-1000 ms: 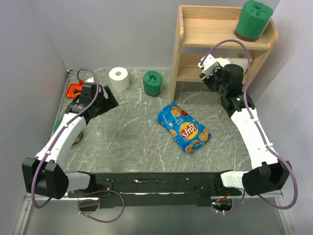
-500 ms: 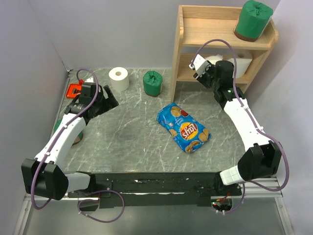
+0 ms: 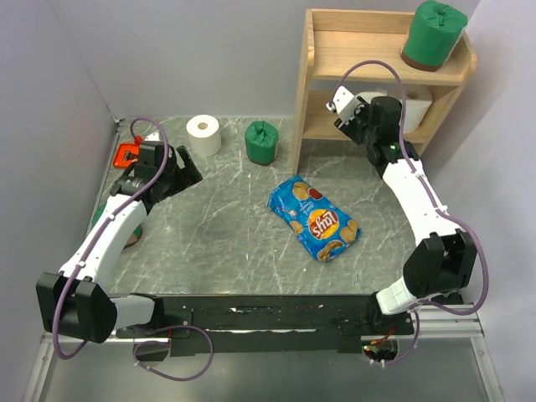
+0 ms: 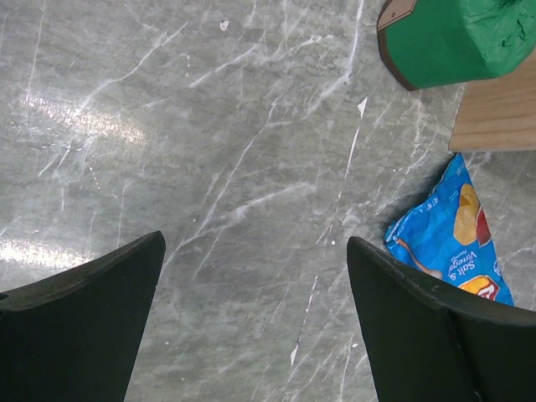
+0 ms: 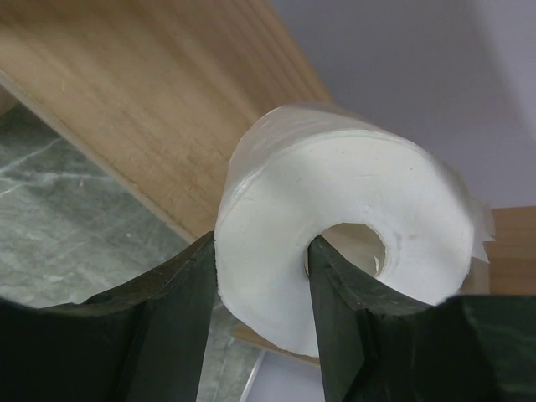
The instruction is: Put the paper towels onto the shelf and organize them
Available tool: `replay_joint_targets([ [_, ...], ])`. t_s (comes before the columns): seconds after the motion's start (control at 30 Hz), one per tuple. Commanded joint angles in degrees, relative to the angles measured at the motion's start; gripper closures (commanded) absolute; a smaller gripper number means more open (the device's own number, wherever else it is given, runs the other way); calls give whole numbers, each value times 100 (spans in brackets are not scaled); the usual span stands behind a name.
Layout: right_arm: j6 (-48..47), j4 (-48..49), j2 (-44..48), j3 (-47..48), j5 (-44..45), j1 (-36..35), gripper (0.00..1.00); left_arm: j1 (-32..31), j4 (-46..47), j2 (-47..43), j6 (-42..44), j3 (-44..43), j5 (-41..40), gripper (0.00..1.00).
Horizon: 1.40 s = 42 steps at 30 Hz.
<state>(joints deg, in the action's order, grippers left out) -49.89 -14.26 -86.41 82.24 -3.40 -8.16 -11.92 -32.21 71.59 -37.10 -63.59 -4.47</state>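
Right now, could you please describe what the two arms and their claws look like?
Both arms are alike: the left arm and right arm have white link shells between bulky black joints, with a thin purple cable looping alongside each. The left claw and right claw have broad, dark, wedge-shaped fingers.

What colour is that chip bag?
Blue with a red logo; the flat plastic chip bag shows best in the top view.

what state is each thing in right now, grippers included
left gripper, jaws open, empty
right gripper, jaws opening around white roll
that white roll, at shelf lower tier
table white roll, upright
table green roll, upright
top green roll, upright on shelf
chip bag, lying flat
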Motion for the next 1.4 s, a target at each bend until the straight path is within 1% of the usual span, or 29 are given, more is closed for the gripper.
replay_joint_targets([
  [0.0,-170,503,2,460,234,60,43,-12,101,-216,36,-136,-159,4],
  [0.13,-223,433,-86,565,322,87,41,-12,101,-207,36,-136,-168,4],
  [0.4,-214,319,-113,759,331,96,41,-3,92,-207,36,-136,-212,4],
  [0.5,-39,284,45,706,305,78,41,-3,92,-207,28,-136,-247,4],
  [0.6,382,345,431,443,103,61,41,23,74,-216,-16,-127,-282,4],
  [0.7,909,266,871,135,-195,-1,40,32,83,-207,-69,-118,-309,4],
  [0.73,1302,214,1072,74,-248,-45,40,41,92,-207,-86,-118,-344,4],
  [0.8,1805,178,1266,-146,-241,-97,40,41,101,-190,-95,-101,-335,4],
  [0.83,2408,169,1432,-216,-179,-124,40,41,101,-181,-87,-101,-335,4],
  [0.9,3052,126,1609,-418,13,-194,41,41,83,-172,-43,-136,-361,4],
  [0.93,3717,99,1767,-489,102,-229,42,41,83,-181,-43,-127,-414,4],
  [1.0,4309,-155,1908,-656,103,-317,42,41,135,-207,-95,-75,-502,4],
  [1.03,4791,-225,2065,-735,7,-352,42,41,162,-224,-130,-48,-563,4],
  [1.13,5531,-384,2460,-1191,-300,-467,41,41,84,-225,-350,-4,-923,4],
  [1.17,5664,-393,2567,-1453,-380,-493,41,41,22,-216,-498,-13,-1237,3],
  [1.27,5964,-498,2954,-1928,-687,-572,40,163,-101,-172,-884,-30,-1556,3],
  [1.3,5999,-586,3129,-2026,-723,-590,39,434,-76,-137,-947,-56,-1348,3],
  [1.37,6122,-622,3297,-2299,-819,-669,39,708,39,-32,-1018,-162,-1013,2],
])
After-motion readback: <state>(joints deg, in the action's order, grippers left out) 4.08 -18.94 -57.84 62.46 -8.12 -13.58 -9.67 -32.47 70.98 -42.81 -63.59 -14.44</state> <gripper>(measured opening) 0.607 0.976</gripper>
